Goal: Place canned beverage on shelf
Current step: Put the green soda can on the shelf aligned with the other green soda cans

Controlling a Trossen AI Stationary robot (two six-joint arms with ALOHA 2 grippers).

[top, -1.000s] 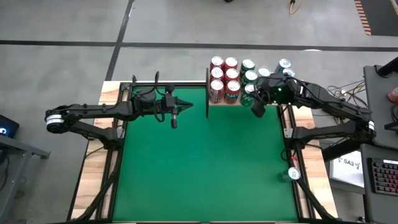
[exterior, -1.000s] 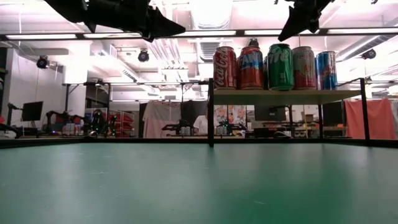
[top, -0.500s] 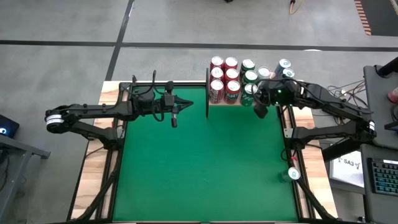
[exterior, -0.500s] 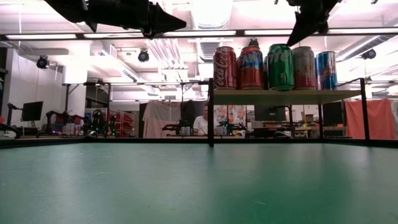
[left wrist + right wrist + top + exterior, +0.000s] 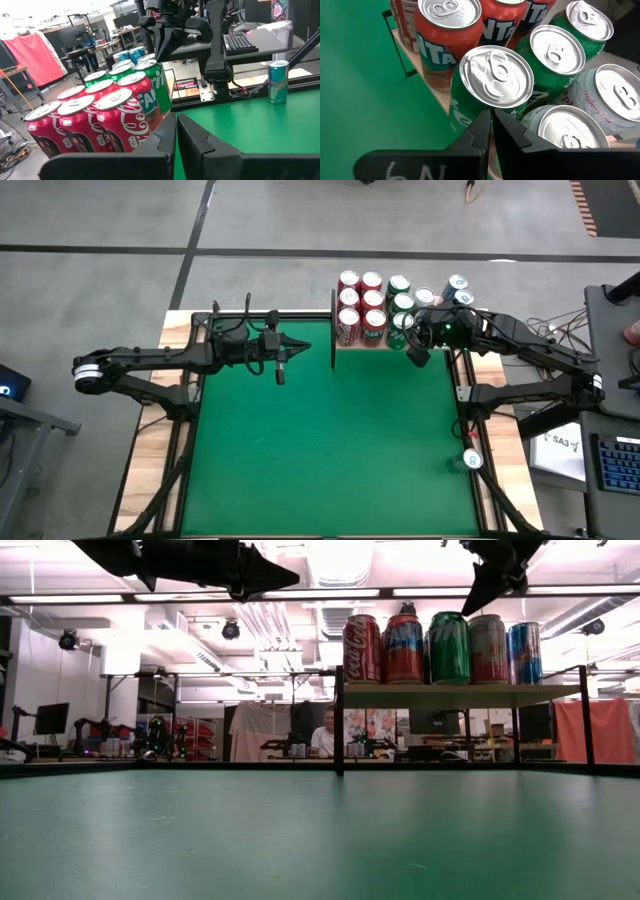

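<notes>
The shelf (image 5: 460, 695), a light-wood board on black posts, stands at the table's far edge (image 5: 352, 345) and bears several upright cans: red ones (image 5: 360, 300), green ones (image 5: 402, 302) and pale ones (image 5: 615, 95). My right gripper (image 5: 491, 114) is shut and slants down over the shelf's right part (image 5: 415, 357). Its tip is at the near rim of the front green can (image 5: 496, 75), above the can tops in the low view (image 5: 468, 610). My left gripper (image 5: 303, 343) is shut and level, high above the table, pointing at the shelf from the left (image 5: 176, 117). My right gripper has its shut fingertips right by the rim of the front green can's top (image 5: 487, 106), coming slanting from above. Whether they touch the can I cannot tell. The can stands upright on the shelf.
One more teal can (image 5: 470, 461) stands upright just inside the table's right rail (image 5: 277, 80). The green tabletop (image 5: 320, 440) stretches in front of the shelf. A person sits in the room beyond the table (image 5: 328, 735).
My right gripper has turned a little at the wrist, still shut. Its tip has swung toward the table's right edge above the cans. My left gripper has kept still.
</notes>
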